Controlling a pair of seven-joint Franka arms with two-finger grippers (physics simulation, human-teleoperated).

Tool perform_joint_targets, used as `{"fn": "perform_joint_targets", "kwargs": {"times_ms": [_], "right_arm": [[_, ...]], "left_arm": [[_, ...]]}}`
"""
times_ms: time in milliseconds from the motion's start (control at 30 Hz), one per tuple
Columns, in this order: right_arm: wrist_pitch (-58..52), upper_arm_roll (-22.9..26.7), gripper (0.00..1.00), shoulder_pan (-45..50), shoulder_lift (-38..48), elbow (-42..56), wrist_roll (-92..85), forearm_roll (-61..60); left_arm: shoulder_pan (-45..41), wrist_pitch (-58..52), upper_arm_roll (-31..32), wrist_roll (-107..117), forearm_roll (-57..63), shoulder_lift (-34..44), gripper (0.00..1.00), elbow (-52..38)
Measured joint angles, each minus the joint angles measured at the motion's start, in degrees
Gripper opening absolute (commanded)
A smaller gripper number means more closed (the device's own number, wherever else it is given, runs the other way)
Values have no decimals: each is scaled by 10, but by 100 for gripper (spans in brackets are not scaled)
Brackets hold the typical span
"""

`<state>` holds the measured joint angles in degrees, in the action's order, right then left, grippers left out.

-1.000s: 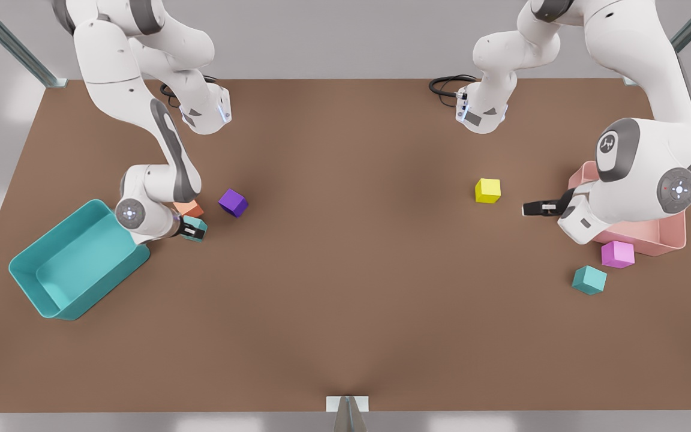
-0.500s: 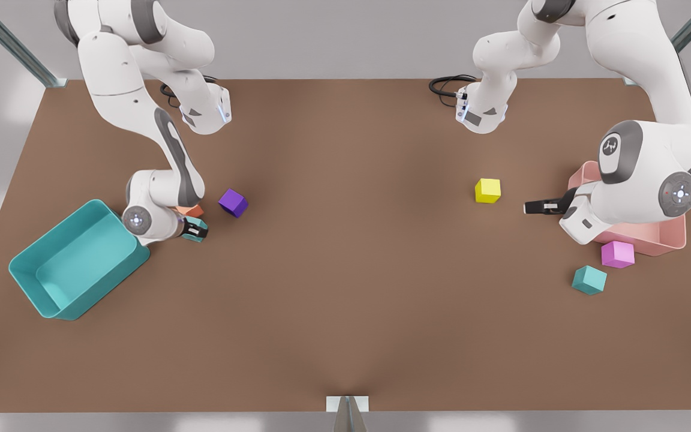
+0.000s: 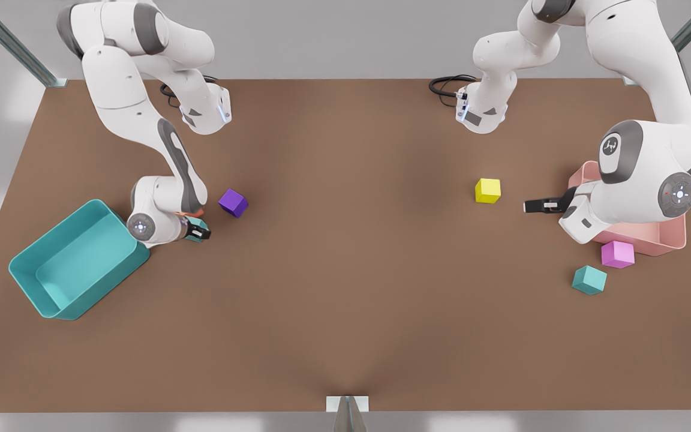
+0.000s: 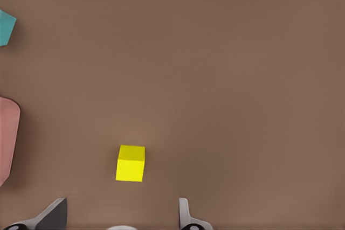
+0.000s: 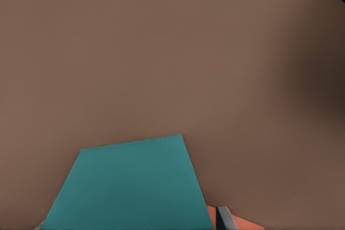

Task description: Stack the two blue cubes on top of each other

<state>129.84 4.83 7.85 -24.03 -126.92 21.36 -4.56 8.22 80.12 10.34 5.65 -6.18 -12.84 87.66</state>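
Note:
One blue cube [image 3: 197,230] lies on the brown table next to the teal bin, at the front view's left. My right gripper [image 3: 197,231] is low over it, open, with a finger on either side. In the right wrist view this cube [image 5: 129,187] looms large between the fingers of the right gripper [image 5: 132,222]. The other blue cube [image 3: 589,279] sits alone at the front view's right, also seen in the left wrist view [image 4: 5,28]. My left gripper [image 3: 530,207] hovers open and holds nothing, near the yellow cube; its fingers [image 4: 186,216] stand wide apart.
A teal bin [image 3: 111,288] sits beside the right arm. An orange cube [image 3: 194,211] touches the near blue cube, and a purple cube [image 3: 233,202] lies just past it. A yellow cube [image 3: 487,190], a pink cube [image 3: 617,254] and a pink bin [image 3: 645,237] are at the front view's right.
The right arm's wrist has shifted lower and closer over the near blue cube, hiding more of the orange cube. The left arm has barely moved.

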Motion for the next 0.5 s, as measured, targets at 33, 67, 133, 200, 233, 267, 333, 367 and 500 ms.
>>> {"fn": "perform_joint_targets", "kwargs": {"times_ms": [33,67,133,200,233,267,333,367,500], "right_arm": [[0,0,100,0,-1,0,0,-1],[0,0,100,0,-1,1,0,-2],[-1,0,70,0,0,2,-1,-4],[-2,-1,59,0,1,5,-3,-12],[-5,-1,57,1,2,9,-5,-15],[-10,-1,57,1,3,18,-7,-20],[-28,-2,57,0,6,37,-11,-29],[-39,-10,57,0,10,46,-13,-38],[-91,-81,57,4,7,123,-16,-93]], "left_arm": [[0,-1,0,0,0,0,100,0],[0,-1,0,0,0,0,100,0],[0,-2,0,0,0,0,100,0],[0,-2,0,0,0,0,100,0],[0,-3,0,0,0,0,100,0],[0,-3,0,0,0,-1,100,0],[0,-3,0,0,0,-1,100,0],[0,-3,0,0,0,-1,100,0],[0,-3,0,0,0,-1,100,-2]]}}
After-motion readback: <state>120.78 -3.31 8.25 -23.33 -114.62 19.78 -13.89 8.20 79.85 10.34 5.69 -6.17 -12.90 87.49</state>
